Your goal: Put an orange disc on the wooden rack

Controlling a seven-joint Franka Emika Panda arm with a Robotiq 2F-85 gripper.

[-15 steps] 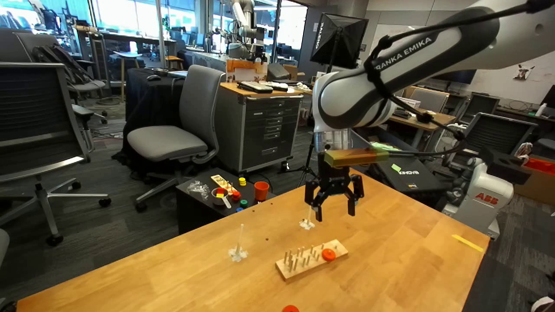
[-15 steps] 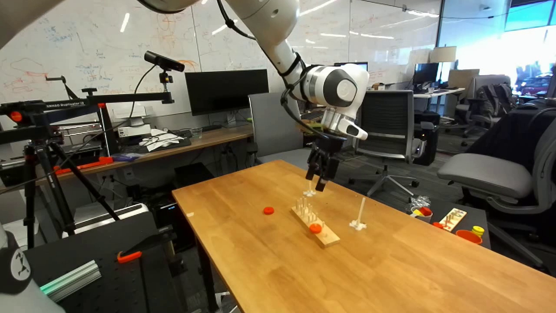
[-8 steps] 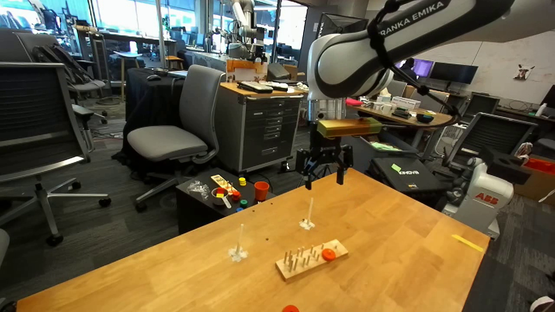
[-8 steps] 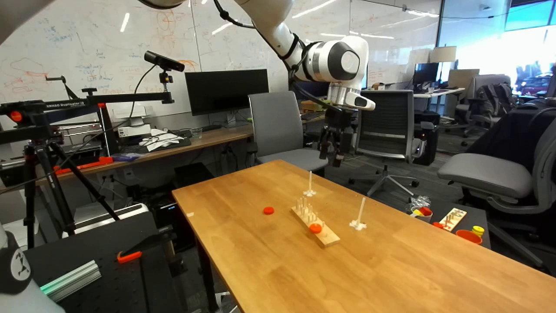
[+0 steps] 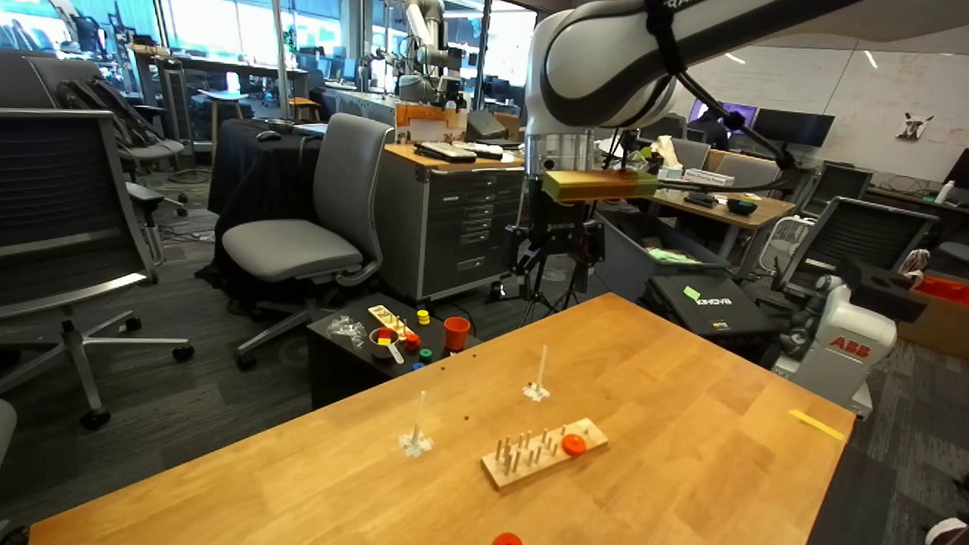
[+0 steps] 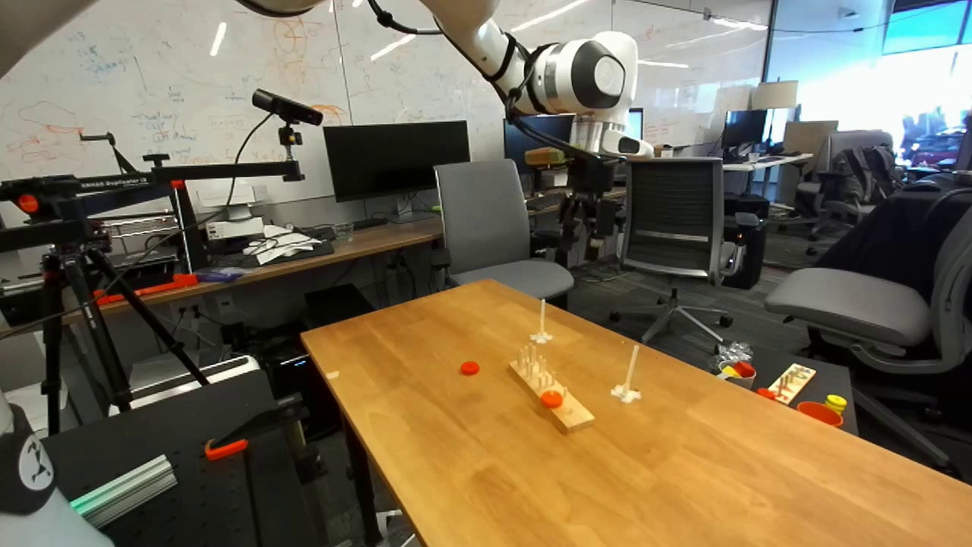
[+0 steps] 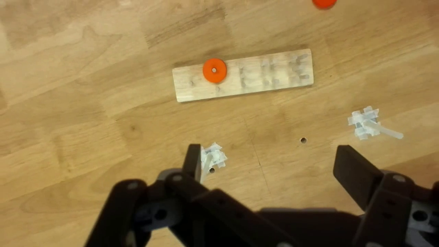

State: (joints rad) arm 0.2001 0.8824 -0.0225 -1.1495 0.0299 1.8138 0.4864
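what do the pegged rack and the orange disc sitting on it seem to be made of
Wooden rack: apparently bare, matte wood, going by its pale colour and faint grain. Orange disc: plastic or painted wood, smooth-looking; its even colour leaves that open.

obstacles: 2 standing sticks (image 7: 383, 129), pegged wooden rack (image 7: 253, 74) | passage: between sticks

In an exterior view, "KINOVA" is printed on the case (image 5: 719, 316) right of the claw (image 5: 555, 289), and "ABB", in red, on the white robot (image 5: 848, 356) farther right; on the arm (image 5: 727, 26) above, the letters are cut off. In an exterior view, "Duplicator i3" can be read on the bar (image 6: 125, 182) well left of the claw; the whiteboard (image 6: 395, 83) scrawl behind cannot be made out.
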